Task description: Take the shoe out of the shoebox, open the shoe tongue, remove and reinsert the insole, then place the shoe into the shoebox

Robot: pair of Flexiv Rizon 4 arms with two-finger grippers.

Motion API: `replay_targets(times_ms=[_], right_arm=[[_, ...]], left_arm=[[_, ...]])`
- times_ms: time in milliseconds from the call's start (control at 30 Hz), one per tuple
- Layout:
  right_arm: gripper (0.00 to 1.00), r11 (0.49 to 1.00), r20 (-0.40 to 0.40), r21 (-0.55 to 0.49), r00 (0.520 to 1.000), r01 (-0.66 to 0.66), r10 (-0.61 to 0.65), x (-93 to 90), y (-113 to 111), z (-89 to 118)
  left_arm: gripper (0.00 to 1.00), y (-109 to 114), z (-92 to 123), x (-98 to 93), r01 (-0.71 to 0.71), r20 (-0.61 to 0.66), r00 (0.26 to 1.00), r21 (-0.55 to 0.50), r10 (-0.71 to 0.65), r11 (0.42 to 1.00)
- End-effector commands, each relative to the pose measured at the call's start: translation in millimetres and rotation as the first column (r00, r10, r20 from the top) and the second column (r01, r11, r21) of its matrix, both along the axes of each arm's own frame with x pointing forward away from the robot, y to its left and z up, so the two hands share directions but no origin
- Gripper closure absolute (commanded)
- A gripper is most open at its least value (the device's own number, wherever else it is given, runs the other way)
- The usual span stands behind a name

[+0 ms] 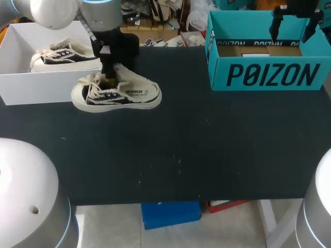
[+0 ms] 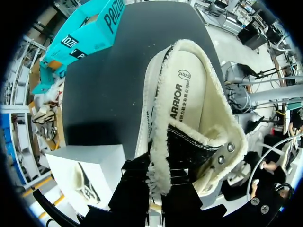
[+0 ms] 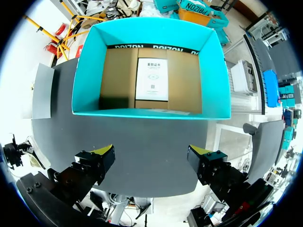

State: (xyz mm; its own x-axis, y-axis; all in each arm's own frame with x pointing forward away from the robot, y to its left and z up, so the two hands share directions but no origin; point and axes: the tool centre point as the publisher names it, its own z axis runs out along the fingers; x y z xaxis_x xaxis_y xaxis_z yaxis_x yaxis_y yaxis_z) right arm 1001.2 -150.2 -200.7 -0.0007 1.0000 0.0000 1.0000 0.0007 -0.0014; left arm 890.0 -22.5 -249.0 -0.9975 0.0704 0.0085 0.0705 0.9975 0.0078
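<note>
Shoe: held in the air above the dark desk by the left tool, outside both boxes, just in front of the white shoebox and well apart from the teal shoebox; toe and laces point toward the white shoebox

Shoe interior, left wrist view: opening faces the camera; cream insole lies inside with printed marks on it; fleece lining runs round the collar; two metal eyelets sit close to the tool

Left tool: comes down from the left arm onto the top of the shoe; narrow, holding the fleece-trimmed edge at the shoe's opening, with a black finger pressed on each side of that edge; yellow tips hidden

White shoebox: open at the desk's left rear; holds a second shoe of the same pattern

Teal shoebox: open at the desk's right rear; shows only a brown cardboard floor and a white paper slip lying flat in the middle

Right tool: hangs above the near edge of the teal shoebox; wide, with the two yellow tips far apart and nothing between them; touches neither the box nor the desk
</note>
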Motion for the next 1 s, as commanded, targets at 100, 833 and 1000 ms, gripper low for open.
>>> replay_targets(times_ms=[100,833,1000], right_arm=[[0.0,1.0,0.0,0.0,1.0,0.0,0.0,-0.1,0.1,0.3],[0.0,1.0,0.0,0.0,1.0,0.0,0.0,-0.1,0.1,0.3],[0.0,1.0,0.0,0.0,1.0,0.0,0.0,-0.1,0.1,0.3]], left_arm=[[1.0,-20.9,-33.8,5.8,0.051,-0.05,0.998,0.023,-0.05,0.998],[1.0,-64.3,-103.1,16.5,0.099,-0.195,0.977,0.085,-0.081,0.991],[0.29,-68.0,-107.0,18.5,0.084,-0.221,0.973,0.093,-0.061,0.992]])
